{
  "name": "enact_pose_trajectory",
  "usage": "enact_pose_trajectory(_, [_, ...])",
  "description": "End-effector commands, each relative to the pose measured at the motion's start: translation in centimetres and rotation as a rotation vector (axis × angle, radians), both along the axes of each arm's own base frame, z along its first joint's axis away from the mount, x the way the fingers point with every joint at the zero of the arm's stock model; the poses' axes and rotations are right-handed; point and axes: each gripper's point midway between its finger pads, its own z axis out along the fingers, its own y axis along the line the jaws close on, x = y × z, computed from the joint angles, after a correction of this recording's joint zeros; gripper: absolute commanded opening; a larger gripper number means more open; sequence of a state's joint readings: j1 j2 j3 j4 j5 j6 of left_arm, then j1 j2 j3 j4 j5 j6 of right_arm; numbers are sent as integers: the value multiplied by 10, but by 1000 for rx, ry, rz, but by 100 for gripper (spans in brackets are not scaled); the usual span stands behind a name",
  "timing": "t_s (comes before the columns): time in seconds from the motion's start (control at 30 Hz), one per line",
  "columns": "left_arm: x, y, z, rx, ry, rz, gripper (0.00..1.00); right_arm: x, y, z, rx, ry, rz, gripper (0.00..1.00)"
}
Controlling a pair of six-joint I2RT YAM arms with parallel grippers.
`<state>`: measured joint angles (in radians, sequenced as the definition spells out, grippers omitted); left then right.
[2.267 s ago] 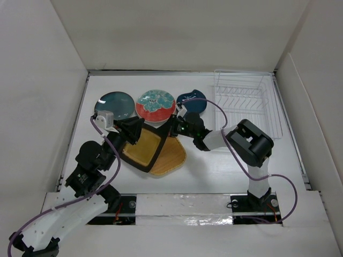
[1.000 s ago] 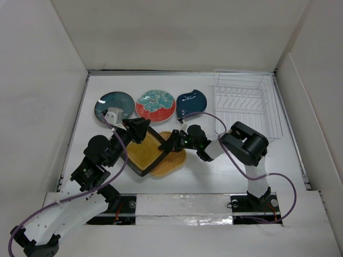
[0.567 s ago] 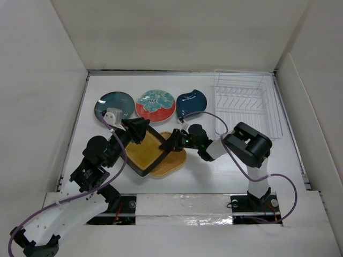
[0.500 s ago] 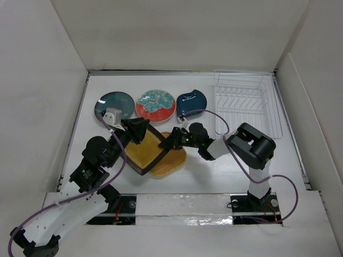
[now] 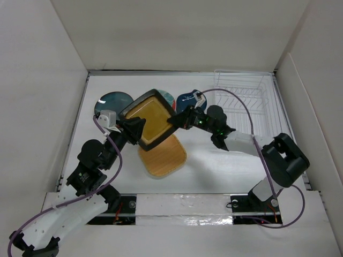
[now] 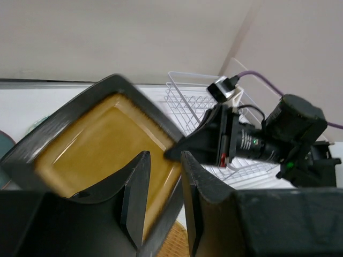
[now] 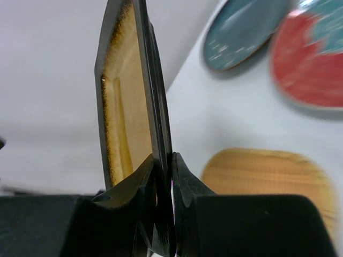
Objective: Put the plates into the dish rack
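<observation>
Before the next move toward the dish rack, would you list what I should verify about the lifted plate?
1. Right gripper clamped on the black-rimmed tan plate: ok, the rim is pinched edge-on in the right wrist view.
2. Left gripper clear of that plate: cannot tell; its jaws stand apart, yet the plate's corner shows between them.
3. Plate off the table: ok, held above the woven tan plate.
4. Dish rack free of plates: ok.
5. Purple cable of the right arm clear of the rack: cannot tell; it arches over the rack's left side.
</observation>
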<state>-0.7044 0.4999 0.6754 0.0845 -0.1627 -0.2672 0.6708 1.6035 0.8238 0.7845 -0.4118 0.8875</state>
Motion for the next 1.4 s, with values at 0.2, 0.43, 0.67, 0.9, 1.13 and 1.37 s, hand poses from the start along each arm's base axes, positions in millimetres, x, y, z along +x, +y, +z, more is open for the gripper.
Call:
enact_pose_trajectory(0.2, [-7,6,27,-47,-70,-3,26,77,-166,135,-21,-322,-571,0])
enact_pose_trajectory(0.43, [-10,-9,22,-44,-50,-78,27,74,-330,149,-293,-318,-1106,0])
enact_pose_trajectory(0.67, [-14,-19,20,-49,-43,-130,27,49,-436,158,-493,-282,-1436,0])
enact_pose_trajectory(0.9, [-17,-27,17,-42,-31,-166,27,49,-455,174,-605,-279,-1456,0])
enact_pose_trajectory(1.13, [-22,-29,20,-57,-40,-187,27,64,-496,183,-768,-231,-1559,0])
enact_pose_trajectory(1.37, [-31,-27,27,-69,-65,-203,27,90,-521,199,-905,-308,-1572,0])
